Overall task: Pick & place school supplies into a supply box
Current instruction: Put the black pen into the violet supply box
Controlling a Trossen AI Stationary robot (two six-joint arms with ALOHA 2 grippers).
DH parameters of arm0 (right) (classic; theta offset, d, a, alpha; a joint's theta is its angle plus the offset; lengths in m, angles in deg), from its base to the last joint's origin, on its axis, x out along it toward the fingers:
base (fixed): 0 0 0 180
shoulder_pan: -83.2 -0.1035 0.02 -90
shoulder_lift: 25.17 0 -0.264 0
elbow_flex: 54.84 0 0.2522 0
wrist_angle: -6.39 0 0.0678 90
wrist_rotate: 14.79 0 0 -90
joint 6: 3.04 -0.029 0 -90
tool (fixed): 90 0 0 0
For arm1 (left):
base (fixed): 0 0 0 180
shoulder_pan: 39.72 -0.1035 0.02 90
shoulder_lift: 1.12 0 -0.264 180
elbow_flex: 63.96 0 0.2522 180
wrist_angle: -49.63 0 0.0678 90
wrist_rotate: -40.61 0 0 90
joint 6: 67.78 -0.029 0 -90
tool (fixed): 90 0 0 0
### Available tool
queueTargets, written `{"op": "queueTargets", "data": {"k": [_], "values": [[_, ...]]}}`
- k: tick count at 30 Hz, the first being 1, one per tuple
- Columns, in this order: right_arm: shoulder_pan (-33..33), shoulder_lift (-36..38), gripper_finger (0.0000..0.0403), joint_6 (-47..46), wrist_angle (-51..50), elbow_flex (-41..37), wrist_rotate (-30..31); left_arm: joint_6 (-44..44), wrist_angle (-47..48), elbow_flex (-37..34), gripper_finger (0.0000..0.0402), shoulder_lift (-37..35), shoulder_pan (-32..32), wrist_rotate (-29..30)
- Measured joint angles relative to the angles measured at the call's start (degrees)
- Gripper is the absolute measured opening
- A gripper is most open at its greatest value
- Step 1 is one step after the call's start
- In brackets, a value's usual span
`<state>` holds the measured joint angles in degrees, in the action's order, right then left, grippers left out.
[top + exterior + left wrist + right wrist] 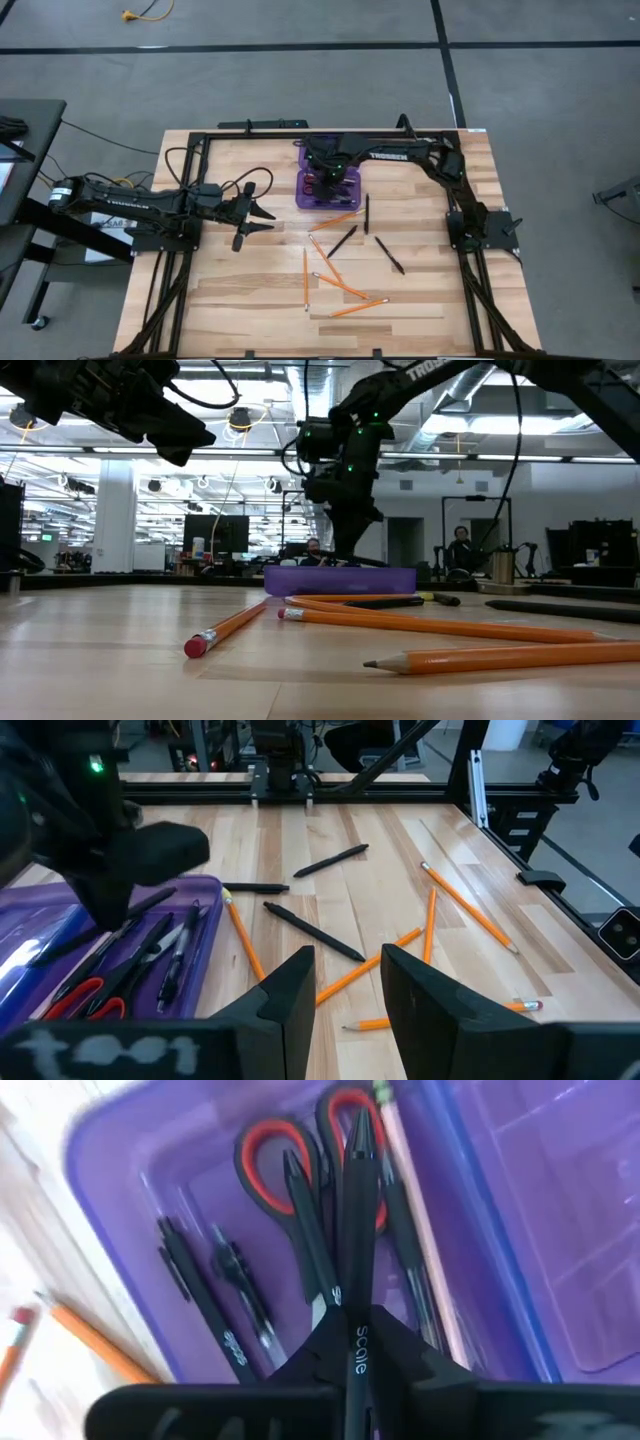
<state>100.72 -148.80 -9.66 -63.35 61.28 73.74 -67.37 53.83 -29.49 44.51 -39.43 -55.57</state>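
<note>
A: Starting on the left: what is the left gripper [252, 213] doing?

B: It hangs over bare bench [240, 290], its fingers [290, 995] parted with nothing between them. Ahead of them, seen from its wrist camera, lie the loose black pens [312, 931] and orange pencils [358, 976], well apart from the tips.

A: And on the right?

B: The right gripper [331, 178] is over the purple supply box [355, 195], fingers pinched narrow on a black pen [358, 1240]. The pen's long axis runs straight out past the fingertips, along the length of the box, and its far end sits above the red-handled scissors [262, 1155] already lying inside with several other pens and a pale pencil [415, 1210].

A: So the drop turns on what?

B: I'd judge the pen is lined up with the box and directly above its tray, so parting the fingers should let it fall among the others. For the strays, the nearest one to the left fingers is the pencil [335, 222] just beyond the box; both arms look about equally close.
</note>
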Motion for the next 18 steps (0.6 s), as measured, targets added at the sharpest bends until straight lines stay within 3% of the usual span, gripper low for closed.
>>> {"op": "queueTargets", "data": {"k": [5, 18], "values": [[-0.27, -0.53, 0.0034, 0.62, 0.03, 0.0, 0.27, -0.02, -0.11, 0.0, 0.0104, 0.0, 0.0, -0.01], [-0.24, 3.79, 0.0155, -1.86, -5.59, 0.0, 3.05, -0.22, -0.2, 0.0, 0.0104, 0.01, 0.0, -0.03]]}}
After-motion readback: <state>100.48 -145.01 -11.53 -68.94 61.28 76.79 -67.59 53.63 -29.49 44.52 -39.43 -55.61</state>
